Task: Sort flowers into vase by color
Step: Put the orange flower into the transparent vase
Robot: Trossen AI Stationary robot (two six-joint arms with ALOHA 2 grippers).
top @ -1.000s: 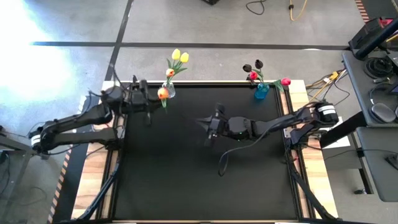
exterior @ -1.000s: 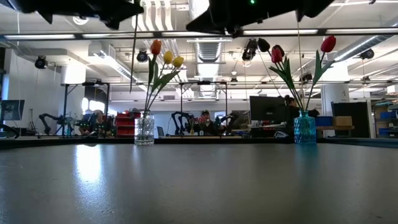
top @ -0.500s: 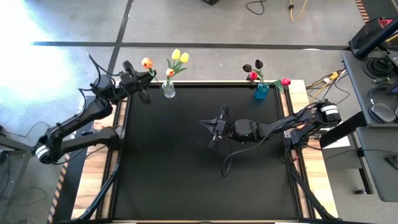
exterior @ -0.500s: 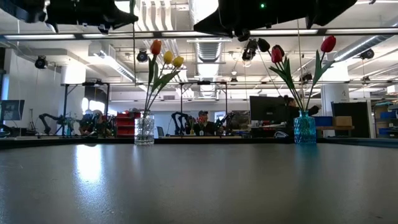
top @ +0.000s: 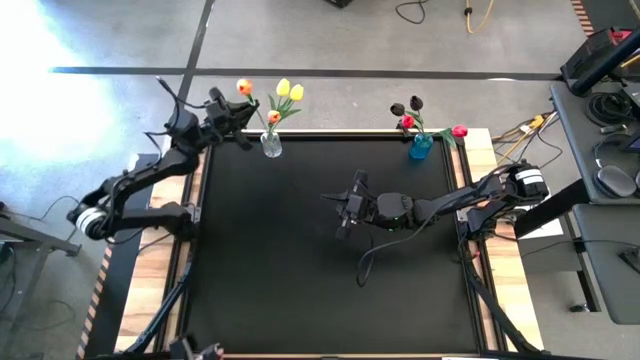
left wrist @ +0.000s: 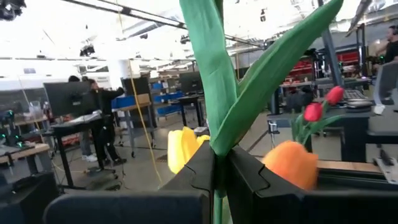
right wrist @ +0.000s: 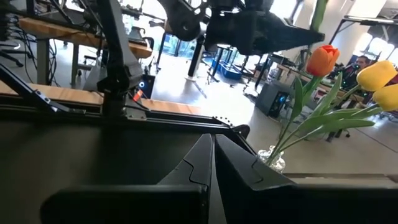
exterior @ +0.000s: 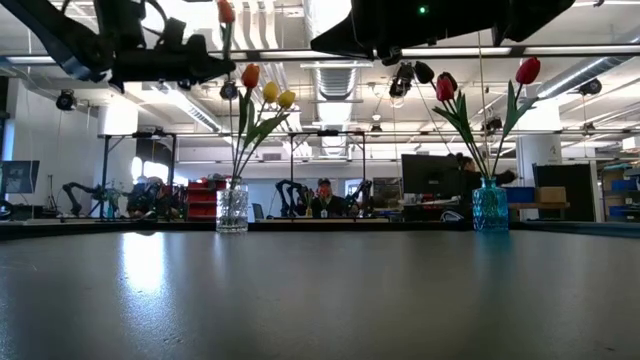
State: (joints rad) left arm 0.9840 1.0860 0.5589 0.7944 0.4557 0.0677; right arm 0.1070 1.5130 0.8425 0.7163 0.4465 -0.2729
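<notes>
Orange tulip (top: 243,87) aloft by clear vase (top: 271,146); red, dark tulips (top: 408,113) in blue vase (top: 420,148).

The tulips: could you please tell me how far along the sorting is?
Nearly done. The clear glass vase holds yellow and orange tulips; the blue glass vase holds red and dark tulips. The left gripper, shut, holds one orange tulip beside the clear vase. The right gripper is shut, empty, mid-table.

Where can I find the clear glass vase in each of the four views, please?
High view: the clear glass vase stands at the far edge of the table, left of centre.
Low view: the vase is left of centre, on the table's far edge.
Left wrist view: not in it.
Right wrist view: the vase is at the lower right.
Shared landmark: the yellow tulips standing in it.
</notes>
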